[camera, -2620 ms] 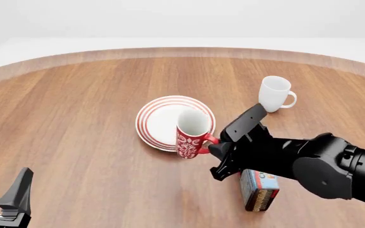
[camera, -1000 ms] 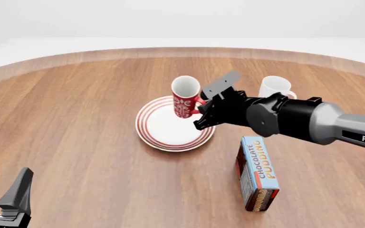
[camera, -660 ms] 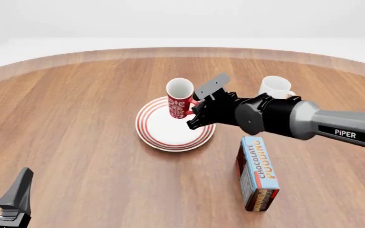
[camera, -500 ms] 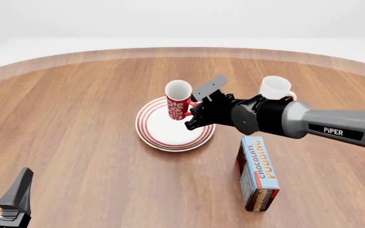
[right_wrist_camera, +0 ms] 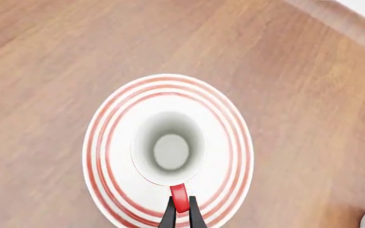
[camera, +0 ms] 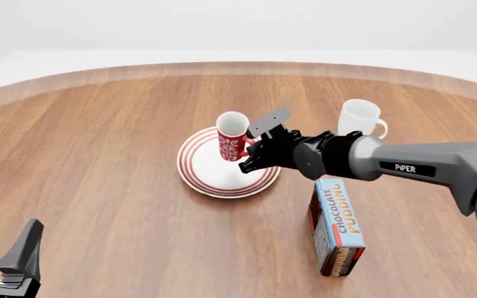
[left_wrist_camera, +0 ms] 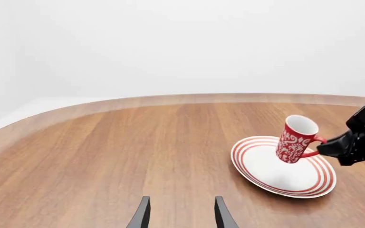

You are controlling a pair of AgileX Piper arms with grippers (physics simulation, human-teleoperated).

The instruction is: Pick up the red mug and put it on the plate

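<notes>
The red mug [camera: 231,137], with a white pattern and white inside, hangs slightly tilted just over the middle of the plate [camera: 199,169], a white plate with red rings. My right gripper [camera: 251,153] is shut on the mug's red handle. In the right wrist view I look down into the mug [right_wrist_camera: 168,150], with the fingertips [right_wrist_camera: 181,214] pinching the handle and the plate [right_wrist_camera: 106,142] around it. The left wrist view shows the mug [left_wrist_camera: 294,145] a little above the plate [left_wrist_camera: 251,166]. My left gripper [camera: 2,247] is open and empty at the near left, far from the plate.
A plain white mug [camera: 360,118] stands behind and to the right of the plate. A chocolate pudding box [camera: 338,226] lies on the table in front of the right arm. The table's curved far edge [camera: 238,67] runs behind.
My right gripper has carried the red mug left and farther back, from the plate's near right rim to over its middle. The left gripper has not moved.
</notes>
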